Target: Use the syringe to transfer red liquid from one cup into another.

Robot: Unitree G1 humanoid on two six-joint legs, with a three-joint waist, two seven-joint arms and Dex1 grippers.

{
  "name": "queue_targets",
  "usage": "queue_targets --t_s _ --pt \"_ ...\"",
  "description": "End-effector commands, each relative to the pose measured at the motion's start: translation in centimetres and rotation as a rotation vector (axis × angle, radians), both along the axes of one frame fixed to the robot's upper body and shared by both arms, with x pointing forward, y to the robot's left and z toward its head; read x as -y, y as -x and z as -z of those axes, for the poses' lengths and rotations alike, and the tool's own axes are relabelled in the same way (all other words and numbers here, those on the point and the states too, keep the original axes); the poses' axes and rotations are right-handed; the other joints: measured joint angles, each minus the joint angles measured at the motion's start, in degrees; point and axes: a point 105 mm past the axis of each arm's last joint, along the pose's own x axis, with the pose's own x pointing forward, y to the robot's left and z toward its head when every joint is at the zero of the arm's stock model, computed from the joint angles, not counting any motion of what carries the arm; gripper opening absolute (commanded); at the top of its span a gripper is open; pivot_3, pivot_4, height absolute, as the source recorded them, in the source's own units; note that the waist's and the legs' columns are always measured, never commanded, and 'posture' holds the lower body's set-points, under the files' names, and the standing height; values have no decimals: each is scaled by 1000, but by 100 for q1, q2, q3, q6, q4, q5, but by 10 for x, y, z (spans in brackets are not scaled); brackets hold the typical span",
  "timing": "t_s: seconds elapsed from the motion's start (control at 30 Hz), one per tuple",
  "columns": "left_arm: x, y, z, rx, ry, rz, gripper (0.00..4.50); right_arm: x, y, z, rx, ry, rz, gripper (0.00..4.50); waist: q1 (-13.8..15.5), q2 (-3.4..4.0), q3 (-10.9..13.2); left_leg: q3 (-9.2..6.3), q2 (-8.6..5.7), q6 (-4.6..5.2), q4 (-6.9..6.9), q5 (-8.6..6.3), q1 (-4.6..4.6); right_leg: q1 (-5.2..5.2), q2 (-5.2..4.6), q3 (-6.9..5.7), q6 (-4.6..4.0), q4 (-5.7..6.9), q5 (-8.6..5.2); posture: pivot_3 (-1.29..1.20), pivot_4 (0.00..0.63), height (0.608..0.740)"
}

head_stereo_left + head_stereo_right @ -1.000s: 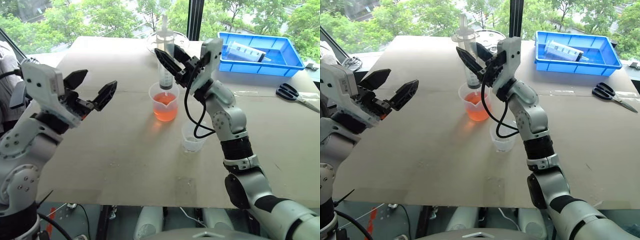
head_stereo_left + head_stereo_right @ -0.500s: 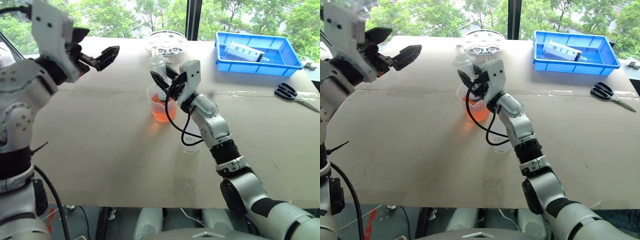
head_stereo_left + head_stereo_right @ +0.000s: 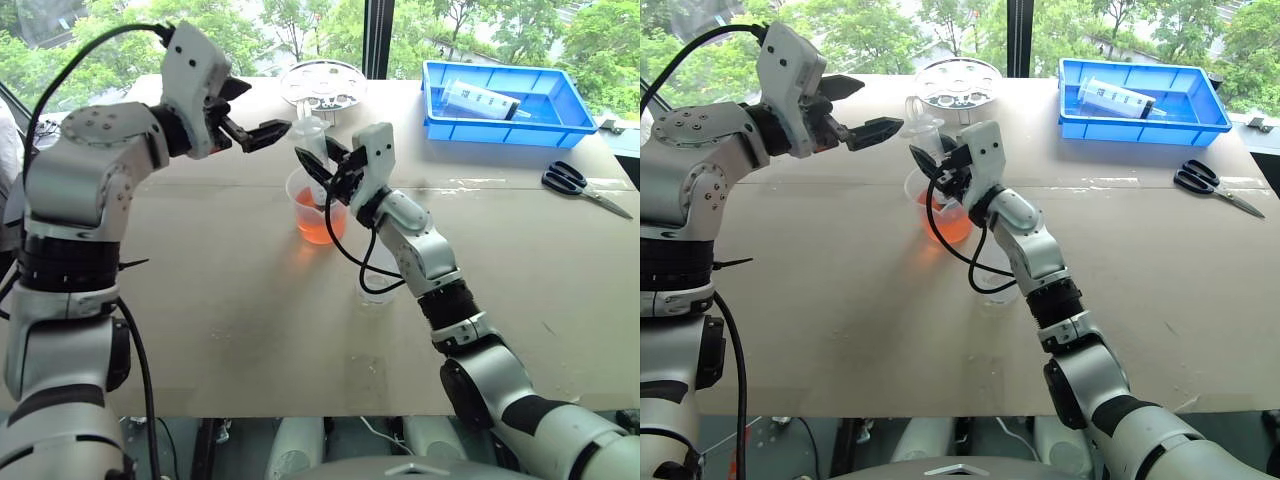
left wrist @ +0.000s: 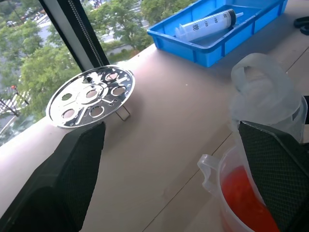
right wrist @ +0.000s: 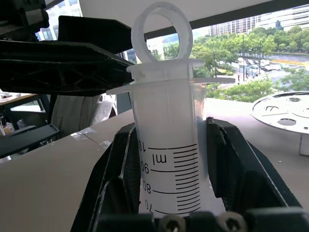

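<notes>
A clear syringe [image 5: 166,140] with printed graduations stands upright in the taller spouted beaker [image 3: 318,218], which holds red liquid [image 4: 241,195]. My right gripper [image 3: 318,165] is shut on its barrel, just above the beaker's rim. The white ring-topped plunger [image 4: 263,77] is pushed in. My left gripper [image 3: 262,108] is open and level, just left of the plunger ring and at its height. The ring sits close to one of its fingers [image 4: 277,164], and I cannot tell if they touch. The shorter clear cup [image 3: 372,290] stands nearer me, partly behind my right forearm and its cable.
A blue tray [image 3: 500,135] at the back right holds another syringe [image 4: 207,24]. A round perforated metal rack [image 3: 322,85] stands behind the beaker. Black scissors [image 3: 580,185] lie at the right edge. The table ends at a window along its far side.
My left arm swung right, bringing its open gripper beside the plunger ring. My right gripper sank with the syringe into the beaker early on, then held still.
</notes>
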Motion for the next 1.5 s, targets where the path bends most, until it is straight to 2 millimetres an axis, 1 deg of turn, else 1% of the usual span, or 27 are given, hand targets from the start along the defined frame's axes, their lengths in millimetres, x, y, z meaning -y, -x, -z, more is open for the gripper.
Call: queue_targets --t_s 0.03,0.13,0.27,0.5,0.57,0.67,0.8,0.83,0.87,0.9,1.0,1.03,1.07,1.33,1.5 --pt "8 0 -22 88 -4 66 4500 -19 21 -30 80 -80 -105 1494 8 0 0 1 0 2 0 -1 0 0 0 0 0 0 0 0 150 740" --pt "13 -2 -26 106 1 112 4500 -20 24 -30 82 -83 -139 1494 8 0 0 0 0 5 1 -3 -1 0 -1 0 0 -1 0 0 150 740" --pt "21 4 -31 116 27 219 4500 -21 25 -31 81 -85 -177 1494 -7 0 0 1 1 5 1 -3 -1 0 -1 0 0 0 0 0 150 740" --pt "28 13 -27 106 -10 357 4500 -17 25 -31 74 -86 -214 1493 0 0 0 0 2 10 3 -5 -3 -1 -1 0 0 1 0 0 150 740" --pt "29 13 -26 109 -22 369 4500 -17 25 -30 72 -82 -223 1491 0 0 0 0 2 10 3 -5 -3 -1 -1 -1 0 1 0 0 150 740" --pt "27 8 -25 115 -25 354 4500 -17 25 -29 76 -70 -233 1490 4 0 0 -2 2 10 3 -5 -3 -1 -1 -2 0 2 0 0 150 740" --pt "32 6 -23 125 -33 376 3391 -18 26 -28 80 -55 -240 1474 5 0 0 -1 2 11 5 -6 -3 -1 -1 -2 0 3 0 0 150 740" --pt "33 6 -22 125 -34 380 2896 -18 25 -28 80 -49 -237 1473 5 0 0 -2 2 10 5 -6 -3 -1 -1 -2 0 3 0 0 150 740" --pt "33 6 -21 125 -34 382 2521 -18 24 -27 81 -42 -233 1473 3 0 0 -2 2 11 5 -6 -3 -1 -1 -2 0 3 0 0 150 740" --pt "34 6 -21 125 -34 384 1988 -18 23 -26 80 -32 -227 1472 -1 0 0 -1 2 10 5 -6 -3 -1 -1 -1 0 3 0 0 150 740" --pt "34 6 -20 128 -33 388 635 -18 20 -24 74 -9 -211 1471 -6 0 0 -1 2 10 5 -5 -3 -1 0 0 1 4 0 0 150 740" --pt "34 6 -21 134 -29 389 117 -18 19 -23 71 -2 -207 1469 -5 0 0 -1 2 10 5 -5 -3 -1 0 -1 1 4 0 0 150 740" --pt "35 6 -22 140 -23 390 0 -19 18 -21 67 8 -204 1467 -1 0 0 -2 2 10 5 -5 -3 -1 0 -1 0 4 0 0 150 740" --pt "33 4 -27 166 -5 368 0 -24 21 -6 22 89 -225 1465 -1 0 0 -2 2 11 5 -6 -4 -1 -1 -1 0 4 0 0 150 740" --pt "32 2 -33 183 10 348 0 -24 22 -3 6 107 -229 1464 -1 0 0 -2 2 10 5 -5 -4 -1 -1 -1 0 4 0 0 150 740"
